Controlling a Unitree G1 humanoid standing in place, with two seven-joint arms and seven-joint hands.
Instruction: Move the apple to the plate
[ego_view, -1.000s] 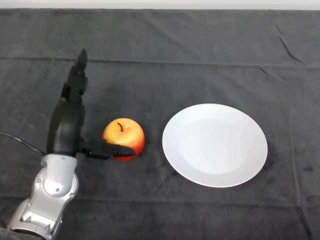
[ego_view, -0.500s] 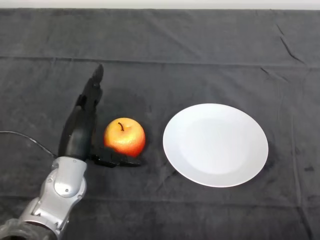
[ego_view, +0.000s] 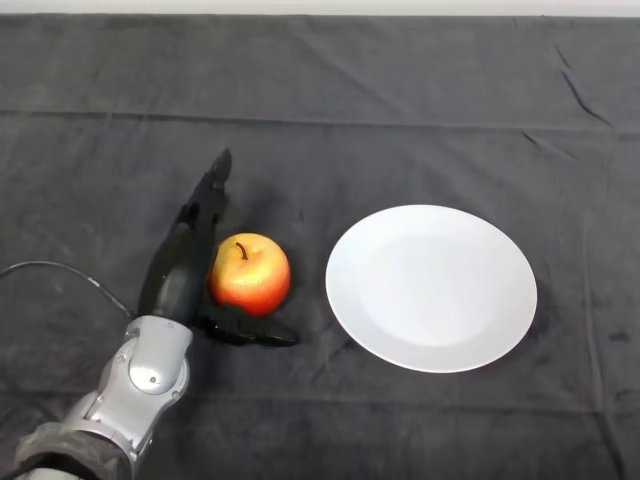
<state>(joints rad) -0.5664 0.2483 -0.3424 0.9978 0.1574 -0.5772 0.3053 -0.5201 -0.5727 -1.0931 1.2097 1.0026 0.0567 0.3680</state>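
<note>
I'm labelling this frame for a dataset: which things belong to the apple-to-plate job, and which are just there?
Part of the job:
- apple, on the cloth left of the plate
- plate, white, nothing on it
- left hand, open, cupped beside the apple

Just there:
- dark cloth covering the table

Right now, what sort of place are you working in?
Likely a lab test bench: a dark cloth over the table, bearing only an apple and a white plate, with the robot hand beside the apple.
</note>
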